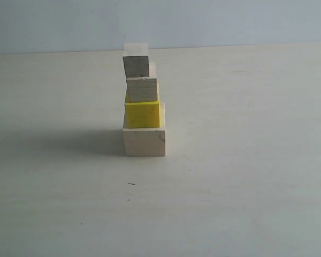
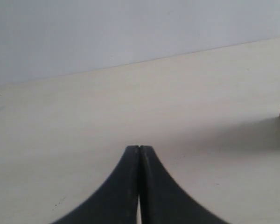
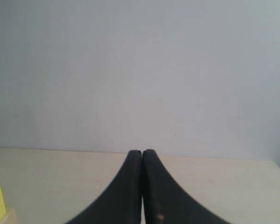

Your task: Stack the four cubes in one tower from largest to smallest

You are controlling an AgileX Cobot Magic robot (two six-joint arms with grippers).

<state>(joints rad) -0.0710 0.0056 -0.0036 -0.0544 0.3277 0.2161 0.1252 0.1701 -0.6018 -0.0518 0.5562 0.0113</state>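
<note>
Standing near the middle of the pale surface (image 1: 246, 176), the tower (image 1: 143, 107) has all four cubes in one column. The large pale cube (image 1: 144, 142) rests on the surface, the yellow cube (image 1: 142, 114) sits on it, the striped-grain cube (image 1: 142, 89) sits on the yellow one, and the small cube (image 1: 136, 65) is on top. In the exterior view the small cube sits toward the left of the striped one, its edge slightly past it. A soft shadow runs from the base across the surface to the left.

The left end effector (image 2: 139, 148) is clenched, its dark fingers pressed together with nothing between them, above the surface. A tan sliver at the border of its view is probably the large pale cube, though it is too cropped to be sure. The right end effector (image 3: 142, 151) is likewise clenched and empty, facing the grey wall (image 3: 140, 70), with a corner of the yellow cube at the edge of its view.
</note>
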